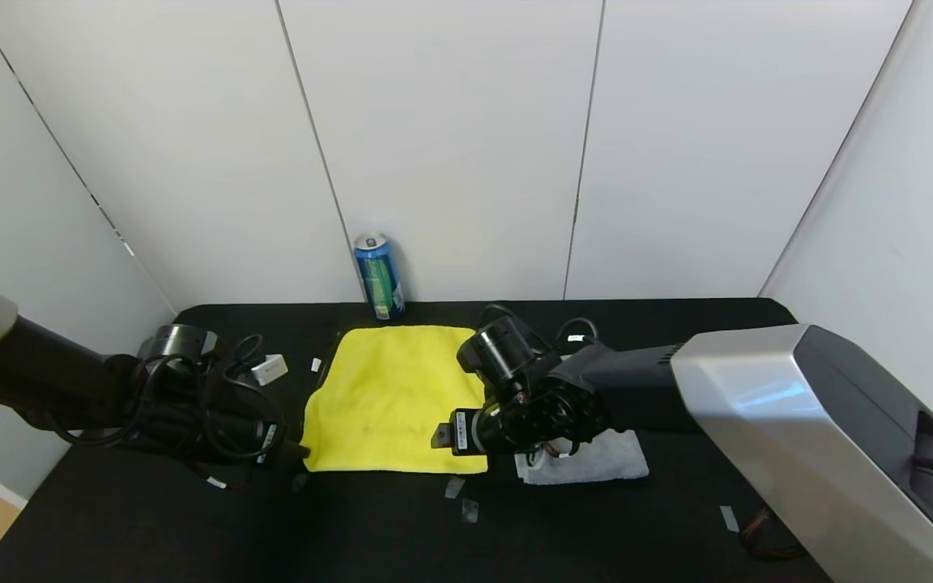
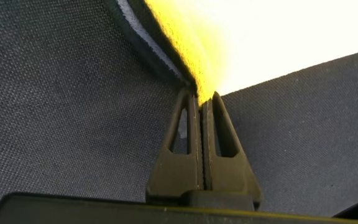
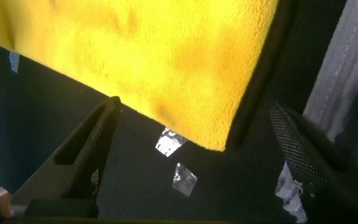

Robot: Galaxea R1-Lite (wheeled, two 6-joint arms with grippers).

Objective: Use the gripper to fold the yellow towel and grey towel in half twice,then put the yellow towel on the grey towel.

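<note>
the black bench carries a few small scraps of clear tape near its front edge. just behind them lies the yellow towel, spread flat in the middle of the bench. the left tool sits low at the towel's near left corner, its two fingers pressed together and clamped on the very edge of the yellow towel, where the dark trim shows. the right tool hangs over the towel's near right corner with its fingers spread wide apart, one on each side of that corner, gripping nothing. the grey towel lies just to the right of the yellow one, bunched into a small folded shape and partly hidden under the right arm. farther back on the left a small white block is mounted on the left arm. at the back, beside the wall, a blue and green can stands upright just behind the yellow towel's far edge.
</note>
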